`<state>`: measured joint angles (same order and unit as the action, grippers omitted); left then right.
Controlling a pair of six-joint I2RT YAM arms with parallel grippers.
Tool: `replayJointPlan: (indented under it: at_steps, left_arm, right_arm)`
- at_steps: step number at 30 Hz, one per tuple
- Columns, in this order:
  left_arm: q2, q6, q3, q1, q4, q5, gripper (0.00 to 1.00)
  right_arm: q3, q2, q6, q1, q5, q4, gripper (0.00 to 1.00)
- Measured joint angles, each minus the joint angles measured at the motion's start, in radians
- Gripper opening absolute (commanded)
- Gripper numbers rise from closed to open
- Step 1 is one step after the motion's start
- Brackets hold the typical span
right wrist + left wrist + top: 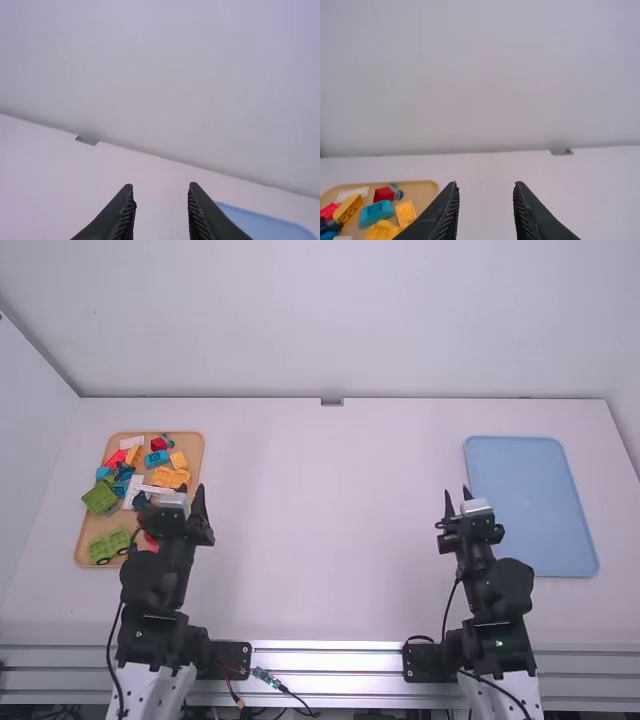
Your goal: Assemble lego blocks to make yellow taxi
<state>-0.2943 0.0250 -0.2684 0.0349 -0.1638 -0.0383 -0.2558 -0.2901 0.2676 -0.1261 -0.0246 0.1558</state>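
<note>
Because blocks (170,477) crowd the tray (191,446), frame left, grasping one could snag neighbours.
Left claw (486,183), right claw (160,184): spread, empty.

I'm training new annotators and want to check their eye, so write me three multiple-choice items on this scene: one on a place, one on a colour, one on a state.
1. In the high view, where does the tan tray of blocks lie?
A) At the middle of the table
B) On the table's left side
C) On the table's right side

2. What colour is the flat panel beyond the right arm's base?
A) Blue
B) Red
C) Green

3. What state is the left end effector in?
A) Shut on a yellow block
B) Shut and empty
C) Open and empty

Right letters:
1: B, since the high view shows the tray near the table's left edge.
2: A, since its whole surface is light blue in the high view.
3: C, since the left wrist view shows its fingers apart with nothing between them.
</note>
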Motion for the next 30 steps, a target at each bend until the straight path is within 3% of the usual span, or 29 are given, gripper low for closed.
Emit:
replayJointPlan:
  at_steps: [8,19,30]
  left_arm:
    - [-0.091,-0.037,-0.092,0.0,-0.093,0.0,0.41]
    - [-0.246,-0.157,-0.242,0.0,-0.126,0.0,0.58]
    - [-0.472,-0.292,-0.254,0.0,-0.119,0.011,0.79]
  right_arm:
    - [-0.092,-0.085,0.011,0.005,0.001,0.042,0.4]
    - [-0.237,-0.237,-0.108,0.028,-0.023,-0.029,0.56]
    - [-0.458,-0.456,-0.218,0.103,-0.127,-0.146,0.78]
